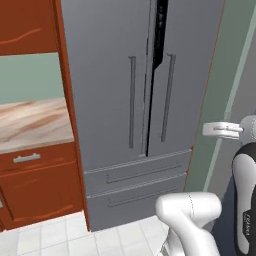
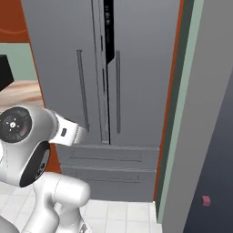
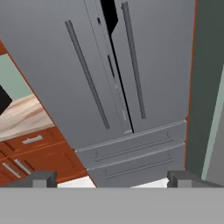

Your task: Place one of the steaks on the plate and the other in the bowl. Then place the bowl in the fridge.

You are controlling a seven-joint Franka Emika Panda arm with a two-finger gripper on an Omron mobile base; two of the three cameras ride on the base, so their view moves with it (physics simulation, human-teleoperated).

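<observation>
Fridge (image 1: 107, 115) stands directly ahead of the robot, tall and grey, filling the space between the red-brown wooden cabinets (image 1: 37, 187) on the left and a pale green wall (image 1: 220, 90) on the right. Its two upper doors carry long vertical bar handles (image 1: 132, 102), and both doors are shut, with a black control panel between them at the top. Two drawers (image 1: 137, 187) run across the bottom, above a white tiled floor (image 1: 60, 237). A marbled counter (image 1: 30, 122) lies left of it. In the hand view the gripper (image 3: 111, 179) faces the lower drawers from a distance, jaws spread wide apart and holding nothing.
</observation>
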